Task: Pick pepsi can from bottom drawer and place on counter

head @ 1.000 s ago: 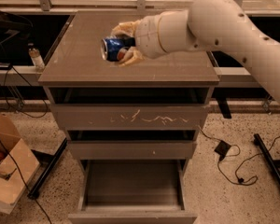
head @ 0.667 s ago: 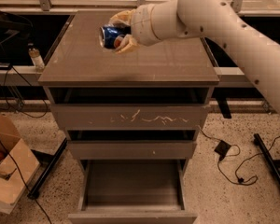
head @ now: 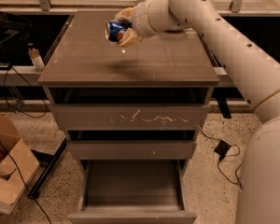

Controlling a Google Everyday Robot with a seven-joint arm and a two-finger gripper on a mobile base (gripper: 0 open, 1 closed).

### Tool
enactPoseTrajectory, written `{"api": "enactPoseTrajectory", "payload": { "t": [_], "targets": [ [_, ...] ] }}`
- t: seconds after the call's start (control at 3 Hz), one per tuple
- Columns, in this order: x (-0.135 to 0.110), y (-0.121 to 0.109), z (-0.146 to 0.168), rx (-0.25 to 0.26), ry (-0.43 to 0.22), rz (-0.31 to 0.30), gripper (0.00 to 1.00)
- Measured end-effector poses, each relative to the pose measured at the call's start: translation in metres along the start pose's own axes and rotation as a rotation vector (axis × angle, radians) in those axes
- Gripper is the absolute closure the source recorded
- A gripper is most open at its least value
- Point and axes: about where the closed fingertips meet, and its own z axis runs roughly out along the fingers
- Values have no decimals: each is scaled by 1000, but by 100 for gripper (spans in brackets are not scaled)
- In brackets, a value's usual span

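Note:
My gripper [head: 122,28] is opening around the pepsi can [head: 114,31], a small blue can on its side with its silver top facing left. It hovers above the back part of the counter [head: 130,59], and its shadow falls on the top below. The bottom drawer [head: 133,185] is pulled open at the foot of the cabinet, and its grey tray holds nothing that I can see. My white arm [head: 233,50] reaches in from the right.
A white-scratched drawer front [head: 130,118] and a narrower middle drawer [head: 130,149] sit shut above the open one. A small bottle [head: 35,57] stands on a ledge to the left. A cardboard box [head: 7,171] and cables lie on the floor at left.
My gripper has carried the can towards the back of the counter. The arm has swung further over the cabinet top.

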Motion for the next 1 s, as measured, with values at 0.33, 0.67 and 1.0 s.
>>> {"api": "enactPoseTrajectory", "payload": {
  "t": [0.33,0.67,1.0],
  "targets": [
    [6,-7,0,9,6,7,35],
    [6,-7,0,9,6,7,12],
    [6,-7,0,9,6,7,0]
  ]
}}
